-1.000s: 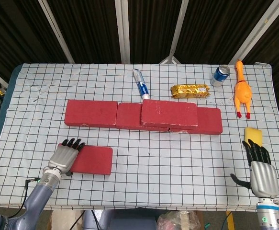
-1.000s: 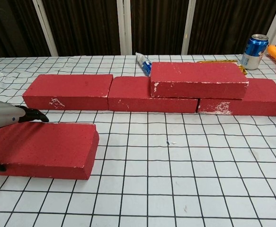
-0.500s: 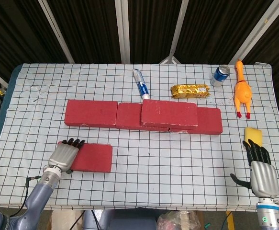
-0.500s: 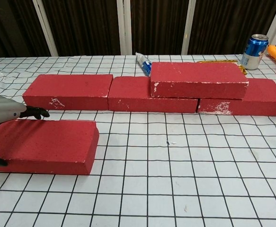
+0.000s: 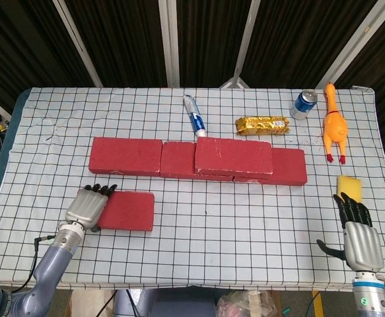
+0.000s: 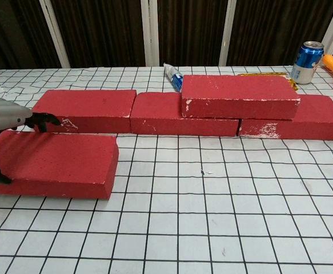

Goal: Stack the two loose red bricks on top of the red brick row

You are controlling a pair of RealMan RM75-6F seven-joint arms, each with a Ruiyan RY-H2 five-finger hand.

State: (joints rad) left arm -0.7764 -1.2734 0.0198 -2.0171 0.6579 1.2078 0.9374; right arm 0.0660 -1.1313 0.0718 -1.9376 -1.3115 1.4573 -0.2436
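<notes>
A row of red bricks (image 5: pixel 126 156) lies across the middle of the table, with one red brick (image 5: pixel 234 156) stacked on its right half (image 6: pixel 239 95). A loose red brick (image 5: pixel 127 211) sits in front of the row's left end (image 6: pixel 57 162). My left hand (image 5: pixel 88 206) grips this brick at its left end, with the fingers over the far edge and the thumb on the near side (image 6: pixel 6 117). My right hand (image 5: pixel 357 231) rests at the front right of the table, fingers apart and holding nothing. The chest view does not show it.
Behind the row lie a toothpaste tube (image 5: pixel 193 117), a gold packet (image 5: pixel 263 124) and a blue can (image 5: pixel 304 104). A rubber chicken (image 5: pixel 333 125) and a yellow sponge (image 5: pixel 350 185) are on the right side, the sponge just beyond my right hand.
The left hand has carried the loose brick away from the front edge, closer to the row's left end. The right hand has stayed put.
</notes>
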